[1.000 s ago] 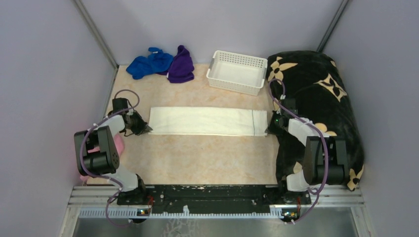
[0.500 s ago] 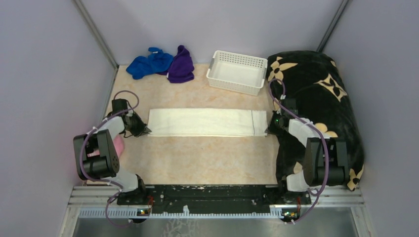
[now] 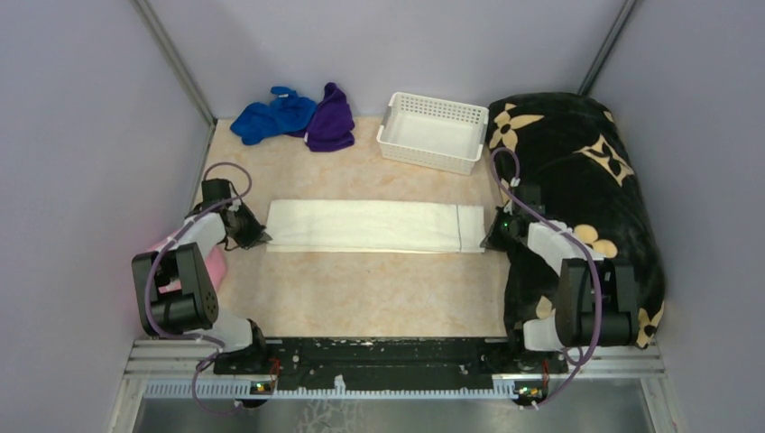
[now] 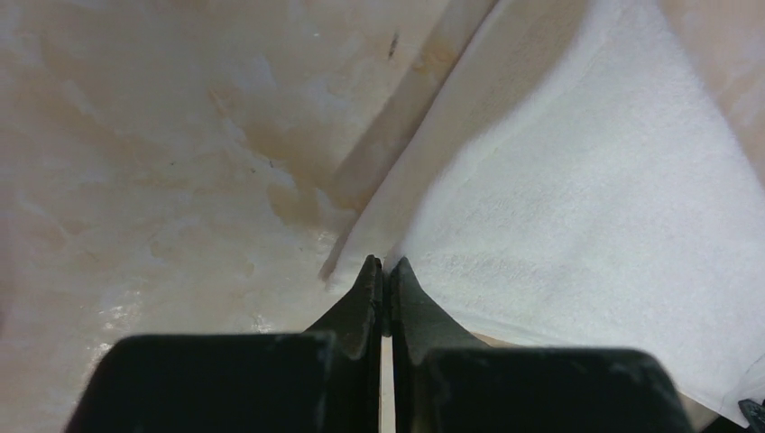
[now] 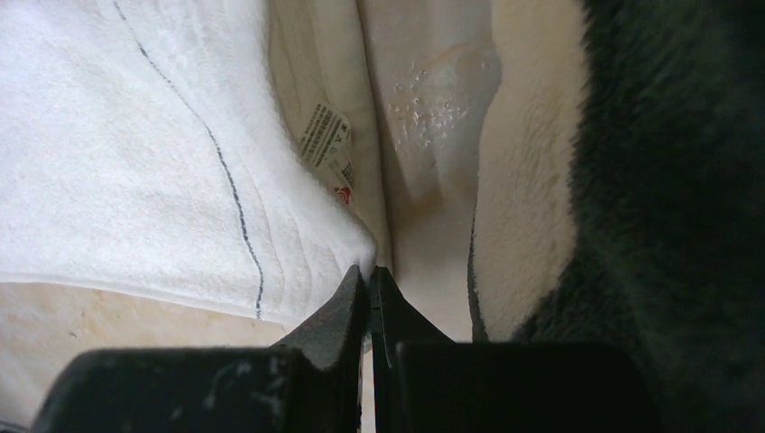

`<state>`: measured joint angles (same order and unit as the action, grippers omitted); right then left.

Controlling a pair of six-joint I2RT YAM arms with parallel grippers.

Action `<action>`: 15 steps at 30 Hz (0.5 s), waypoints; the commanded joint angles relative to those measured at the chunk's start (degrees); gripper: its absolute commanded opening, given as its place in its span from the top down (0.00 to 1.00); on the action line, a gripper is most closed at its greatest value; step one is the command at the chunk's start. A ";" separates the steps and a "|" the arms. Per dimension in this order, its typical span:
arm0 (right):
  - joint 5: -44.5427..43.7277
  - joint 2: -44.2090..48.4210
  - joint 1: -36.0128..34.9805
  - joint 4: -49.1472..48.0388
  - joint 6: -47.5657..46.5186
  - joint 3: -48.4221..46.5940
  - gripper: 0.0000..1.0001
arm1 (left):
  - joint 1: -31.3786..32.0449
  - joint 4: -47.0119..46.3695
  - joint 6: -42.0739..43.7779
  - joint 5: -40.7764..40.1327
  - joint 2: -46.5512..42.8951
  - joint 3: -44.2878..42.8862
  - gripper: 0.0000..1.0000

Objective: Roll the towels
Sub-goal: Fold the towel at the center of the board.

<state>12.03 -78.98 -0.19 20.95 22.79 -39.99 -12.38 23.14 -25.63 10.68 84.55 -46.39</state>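
The cream-white towel (image 3: 370,225) lies stretched flat across the middle of the table, long side left to right. My left gripper (image 3: 260,236) is shut on its near left corner (image 4: 541,207). My right gripper (image 3: 489,239) is shut on its near right corner (image 5: 135,162), by the thin dark stripe and the label. The bright blue towel (image 3: 271,115) and the dark purple towel (image 3: 331,120) lie bunched together at the back left.
A white slotted basket (image 3: 433,132) stands at the back centre-right. The big black plush blanket with beige flowers (image 3: 586,198) fills the right side, touching my right arm and showing in the right wrist view (image 5: 668,180). Purple walls close in both sides.
Both grippers have drawn the near edge of the cream-white towel a little towards me and slightly left; the towel now lies a little nearer the front and is still flat.
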 commanded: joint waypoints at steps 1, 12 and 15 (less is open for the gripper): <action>1.22 -2.47 0.30 -2.18 0.76 1.80 1.00 | -0.50 0.09 1.52 -3.23 2.99 0.07 0.98; -2.21 2.73 -0.38 5.16 -2.01 -3.22 0.72 | -0.45 2.86 1.87 -4.73 0.23 -0.37 0.70; -3.44 5.65 -1.47 8.59 -2.88 -6.67 0.63 | -0.45 4.31 2.62 -6.40 -2.89 -0.69 0.61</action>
<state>11.49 -78.65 -0.64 24.40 21.23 -40.60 -12.38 24.84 -24.34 7.14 86.19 -46.35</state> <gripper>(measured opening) 0.326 0.345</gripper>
